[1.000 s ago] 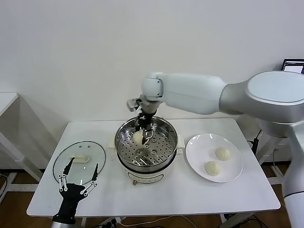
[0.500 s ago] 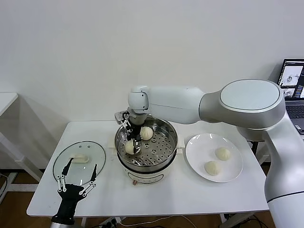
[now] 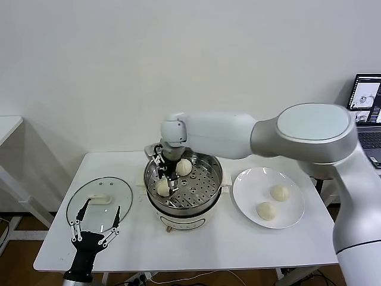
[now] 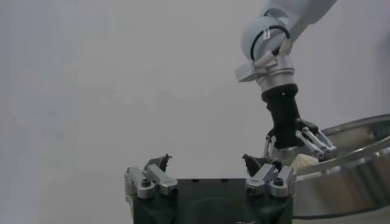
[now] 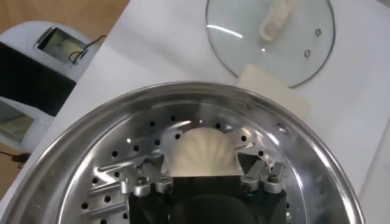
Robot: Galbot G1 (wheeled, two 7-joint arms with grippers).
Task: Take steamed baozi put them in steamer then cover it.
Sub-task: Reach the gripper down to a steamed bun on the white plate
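The steamer (image 3: 186, 210) stands mid-table with two baozi on its perforated tray, one at the back (image 3: 183, 167) and one at the left (image 3: 162, 188). My right gripper (image 3: 166, 177) reaches into the pot, open, with its fingers on either side of the left baozi (image 5: 201, 149), which rests on the tray. Two more baozi (image 3: 279, 192) (image 3: 266, 210) lie on the white plate (image 3: 244, 196). The glass cover (image 3: 119, 193) lies flat at the table's left. My left gripper (image 3: 105, 205) hovers open and empty over the cover's near edge.
A laptop (image 3: 368, 98) shows at the far right, beyond the table. The table's front edge (image 3: 190, 262) runs below the steamer. A second white table (image 3: 7, 126) stands at the far left.
My right gripper carried a baozi from the tray's middle to its left side and lowered it there. The second baozi at the back came into view. The left arm has barely moved.
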